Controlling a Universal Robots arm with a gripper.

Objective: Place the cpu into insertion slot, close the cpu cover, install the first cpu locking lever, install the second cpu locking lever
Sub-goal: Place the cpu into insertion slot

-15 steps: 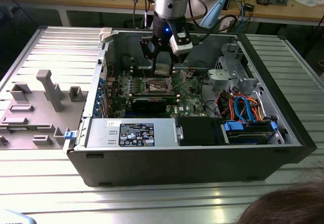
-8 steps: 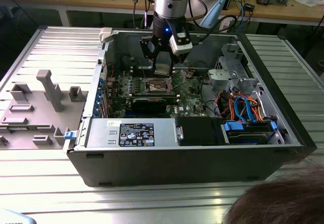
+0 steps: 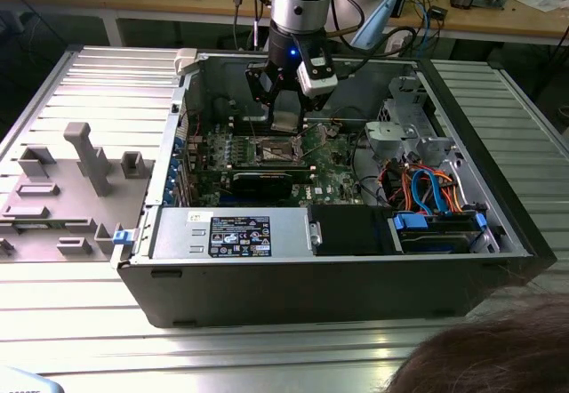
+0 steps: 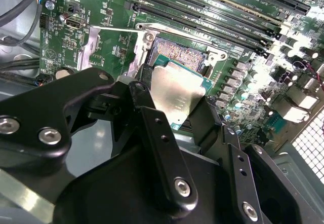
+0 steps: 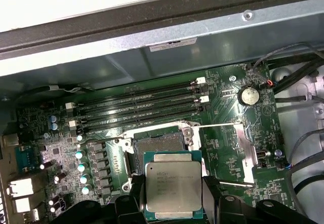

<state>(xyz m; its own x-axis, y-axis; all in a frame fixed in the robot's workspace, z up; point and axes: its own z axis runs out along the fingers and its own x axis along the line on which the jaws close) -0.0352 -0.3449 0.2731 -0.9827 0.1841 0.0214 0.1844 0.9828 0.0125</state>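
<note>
My gripper is shut on the cpu, a flat square chip with a silvery-tan metal top on a green base. It hangs inside the open computer case, slightly above the insertion slot. In both wrist views the black fingers clamp two opposite edges of the cpu. The chip overlaps the near edge of the insertion slot, whose dark centre lies uncovered. The cpu cover is swung open beside the socket. A thin locking lever stands free along it.
Long black memory slots run past the socket. A silver power-supply box and a drive bay with blue and orange cables fill the case's near side. A grey fixture tray lies outside. A person's hair shows at the corner.
</note>
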